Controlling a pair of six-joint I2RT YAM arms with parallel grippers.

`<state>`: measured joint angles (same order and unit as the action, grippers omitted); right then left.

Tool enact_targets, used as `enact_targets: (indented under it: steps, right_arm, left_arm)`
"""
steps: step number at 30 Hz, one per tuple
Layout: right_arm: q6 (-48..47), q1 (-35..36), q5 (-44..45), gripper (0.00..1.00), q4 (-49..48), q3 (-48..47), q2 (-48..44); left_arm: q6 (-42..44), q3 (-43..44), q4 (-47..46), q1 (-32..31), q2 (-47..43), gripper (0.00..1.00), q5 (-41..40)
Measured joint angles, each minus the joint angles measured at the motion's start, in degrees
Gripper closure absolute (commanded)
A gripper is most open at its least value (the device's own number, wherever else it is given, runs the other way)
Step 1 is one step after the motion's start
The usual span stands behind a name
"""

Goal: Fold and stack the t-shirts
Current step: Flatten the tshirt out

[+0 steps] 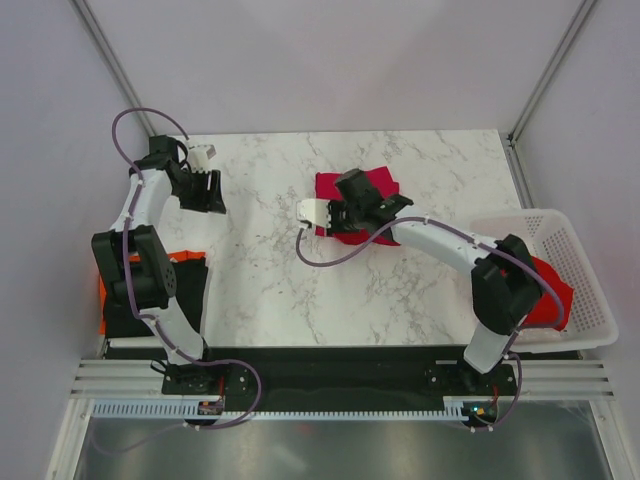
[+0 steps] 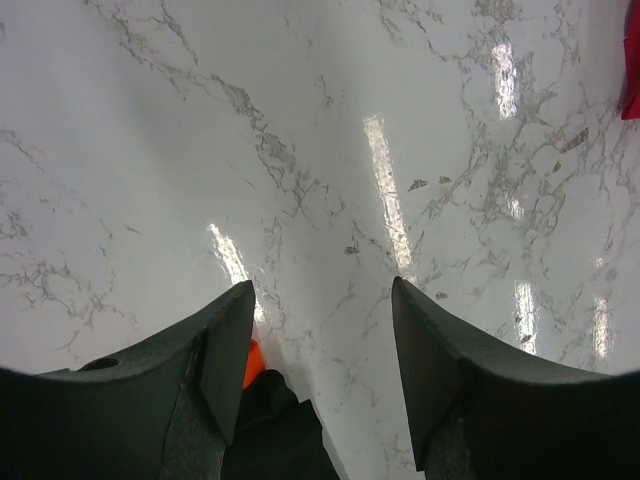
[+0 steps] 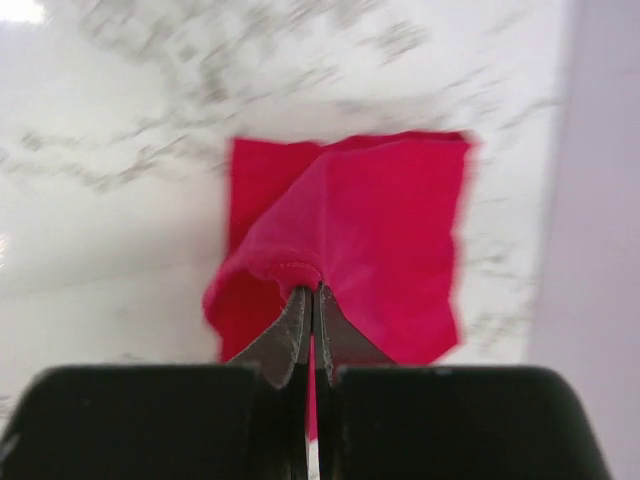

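While the right gripper is pinched tight on a raised ridge of the pink shirt, the unfolding of that shirt looks to be the step in hand. The shirt lies on the marble table well apart from the white basket, on the basket's left in the overhead view and a little farther back. It is still a small, roughly square bundle, and the pinched cloth stands up from its near edge like a tent.

Farther from the basket than the shirt, the left gripper hangs over bare marble with its jaws wide apart, holding nothing. Inside the basket a red shirt waits its turn. At the table's near edge opposite the basket, a black shirt lies on an orange one, probably the stack.

Judging by this, the next move calls for lifting the shirt by the pinched cloth so that it hangs and spreads open. The thin cloth may slide on the smooth marble, so the free left gripper could help spread it. Then the shirt must be folded and cross to the stack.
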<state>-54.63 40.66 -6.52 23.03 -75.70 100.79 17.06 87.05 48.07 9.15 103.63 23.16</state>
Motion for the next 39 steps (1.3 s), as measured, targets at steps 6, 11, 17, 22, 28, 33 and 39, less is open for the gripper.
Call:
enact_targets:
  steps: [6, 11, 17, 22, 28, 33, 39]
  right_arm:
    - [-0.39, -0.07, 4.04, 1.0, 0.85, -20.33, -5.79]
    - [-1.79, -1.29, 9.11, 1.0, -1.66, -31.69, -8.02]
    - [-1.05, -9.35, 13.86, 1.0, -2.8, -34.56, -8.07]
    - [0.76, -17.51, 15.89, 1.0, -2.49, -25.4, -8.59]
    - [3.1, -18.32, 16.5, 1.0, 2.4, -10.93, -8.44]
    - [5.49, -17.9, 16.04, 1.0, 3.61, -10.14, -7.93]
    - [6.69, -17.9, 16.0, 1.0, 3.52, -10.12, -7.96]
  left_arm:
    - [-0.02, 1.81, -0.07, 0.0, 0.02, 0.36, 1.62]
    - [-0.02, 4.46, -0.11, -0.26, 0.02, 0.4, 3.06]
    - [-0.09, 7.21, -0.28, -0.98, 0.02, 0.43, 7.32]
    - [-0.04, 7.89, 0.28, -2.97, 1.57, 0.4, 12.94]
    - [0.2, 8.52, 2.78, -9.31, 7.19, 0.4, 17.7]
    - [0.35, 9.01, 3.48, -17.53, 11.58, 0.42, 19.04]
    - [-0.37, 14.99, 4.31, -21.92, 20.13, 0.43, 19.21]
